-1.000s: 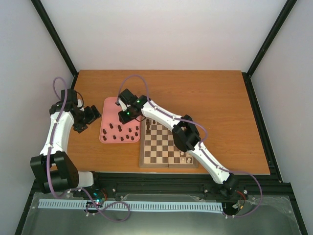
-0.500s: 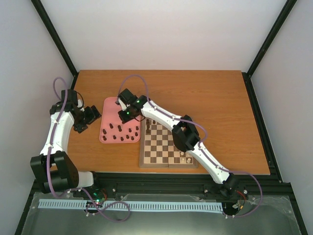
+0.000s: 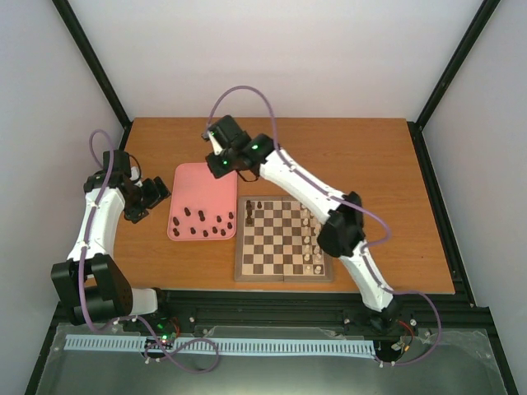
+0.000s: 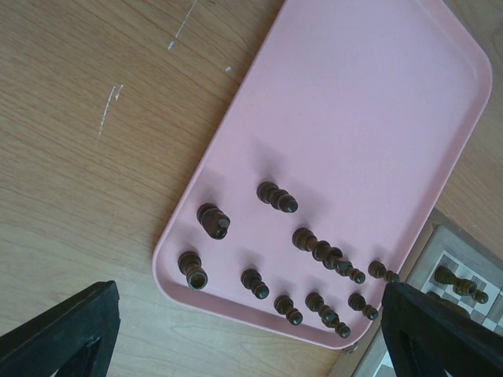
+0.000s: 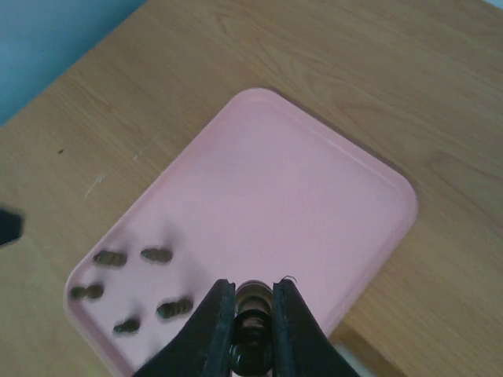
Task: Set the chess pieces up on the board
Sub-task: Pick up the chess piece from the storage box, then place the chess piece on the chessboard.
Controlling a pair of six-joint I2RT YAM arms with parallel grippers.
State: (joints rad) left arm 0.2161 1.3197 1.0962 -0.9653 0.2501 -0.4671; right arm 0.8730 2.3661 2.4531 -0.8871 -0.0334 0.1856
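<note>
One dark chess piece (image 5: 252, 302) hangs pinched in the right gripper (image 5: 253, 330) above the pink tray (image 5: 275, 188), bound for the board (image 3: 284, 239); the left gripper (image 4: 251, 314) gapes empty.

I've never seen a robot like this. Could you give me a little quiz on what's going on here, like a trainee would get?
1. True or false: the right gripper is shut on a dark chess piece.
2. Most dark pieces lie in: A) a bowl, B) the pink tray, C) a drawer.
3. Fill in: the left gripper is ___ (open or shut).
Key: 1 true; 2 B; 3 open.
</note>
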